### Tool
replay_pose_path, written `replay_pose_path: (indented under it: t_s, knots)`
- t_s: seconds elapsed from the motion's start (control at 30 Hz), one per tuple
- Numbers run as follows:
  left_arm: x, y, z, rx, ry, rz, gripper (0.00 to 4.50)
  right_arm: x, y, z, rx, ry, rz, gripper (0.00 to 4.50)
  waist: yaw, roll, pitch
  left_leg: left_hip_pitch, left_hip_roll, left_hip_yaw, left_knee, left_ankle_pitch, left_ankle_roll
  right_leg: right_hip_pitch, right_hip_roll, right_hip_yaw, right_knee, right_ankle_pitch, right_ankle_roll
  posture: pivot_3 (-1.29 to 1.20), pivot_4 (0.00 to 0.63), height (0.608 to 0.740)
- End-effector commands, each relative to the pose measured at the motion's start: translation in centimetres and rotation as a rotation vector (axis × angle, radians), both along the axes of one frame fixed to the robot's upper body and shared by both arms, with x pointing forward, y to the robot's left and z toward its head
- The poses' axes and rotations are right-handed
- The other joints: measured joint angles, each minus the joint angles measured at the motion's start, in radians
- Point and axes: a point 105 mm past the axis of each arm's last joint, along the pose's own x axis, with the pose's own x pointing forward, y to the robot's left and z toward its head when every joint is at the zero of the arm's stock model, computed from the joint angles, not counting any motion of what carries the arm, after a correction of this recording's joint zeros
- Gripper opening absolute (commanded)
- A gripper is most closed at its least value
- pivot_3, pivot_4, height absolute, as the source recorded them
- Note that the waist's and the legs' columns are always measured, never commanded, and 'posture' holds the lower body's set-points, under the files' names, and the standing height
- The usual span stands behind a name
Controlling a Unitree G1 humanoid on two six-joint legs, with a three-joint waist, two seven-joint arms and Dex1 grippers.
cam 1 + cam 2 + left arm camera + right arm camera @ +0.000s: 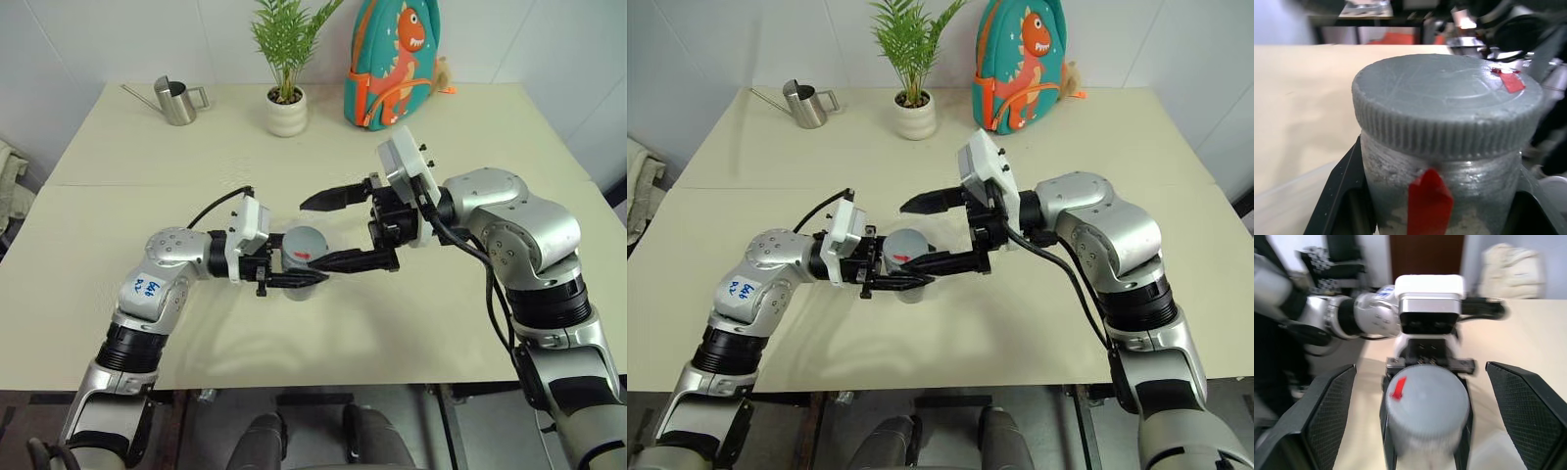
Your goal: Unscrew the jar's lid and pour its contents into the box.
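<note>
My left gripper (292, 268) is shut on the body of the jar (1400, 166), a cloudy grey cylinder with a red mark, and holds it upright well above the table. The ribbed grey lid (1444, 93) sits on the jar and has a red strip on top. Reaching in from the right, my right gripper (1420, 366) is open, one finger on each side of the lid and clear of it. The contents cannot be made out through the cloudy wall. A pale clear edge under the jar may be the box (1288, 200).
At the back of the beige table (147, 323) stand a steel watering can (177, 100), a potted plant (286, 98) and a teal dinosaur backpack (392, 64). The table's front edge runs close below my arms.
</note>
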Motion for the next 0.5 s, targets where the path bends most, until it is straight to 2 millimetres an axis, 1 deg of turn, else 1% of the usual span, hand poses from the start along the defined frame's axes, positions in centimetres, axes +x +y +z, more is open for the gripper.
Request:
replay_pose_path:
  t_s: [0.03,0.13,0.27,0.33,0.5]
  knots:
    - [1.3,0.9,0.6,0.013,-0.045,0.099,2.08,1.3,-0.7,-0.2,-0.048,-0.046,-0.126,4.48,0.001,0.000,0.000,0.000,0.000,0.000,0.000,0.000,0.000,0.000,0.000,0.000,0.000,0.000,0.000,0.00,0.150,0.740]
    - [1.9,0.9,0.2,0.038,-0.063,0.141,2.08,0.7,0.3,-0.1,0.004,-0.019,-0.108,4.48,0.000,0.000,0.000,0.000,0.000,0.000,0.000,0.000,0.000,0.000,0.000,0.000,0.001,0.000,0.000,0.00,0.150,0.740]
    - [1.5,0.3,0.9,-0.011,-0.055,0.103,2.08,0.7,2.2,-0.6,0.045,-0.031,-0.124,4.48,-0.001,0.000,0.000,0.000,0.000,0.000,0.000,0.000,-0.001,-0.001,0.000,0.000,0.003,0.000,0.000,0.00,0.150,0.740]
    - [1.5,0.0,1.2,-0.023,-0.059,0.096,2.08,0.3,2.9,-0.5,0.073,-0.021,-0.112,4.48,-0.001,0.000,0.000,0.000,0.000,0.000,0.000,0.000,-0.001,-0.001,0.000,0.000,0.004,0.000,0.000,0.00,0.150,0.740]
    - [1.3,-0.9,2.0,-0.079,-0.056,0.071,2.08,0.3,3.4,-0.6,0.093,-0.019,-0.111,4.48,0.002,0.000,0.000,-0.001,-0.001,0.000,0.001,0.001,-0.001,-0.002,0.000,0.000,0.004,0.000,0.000,0.00,0.150,0.740]
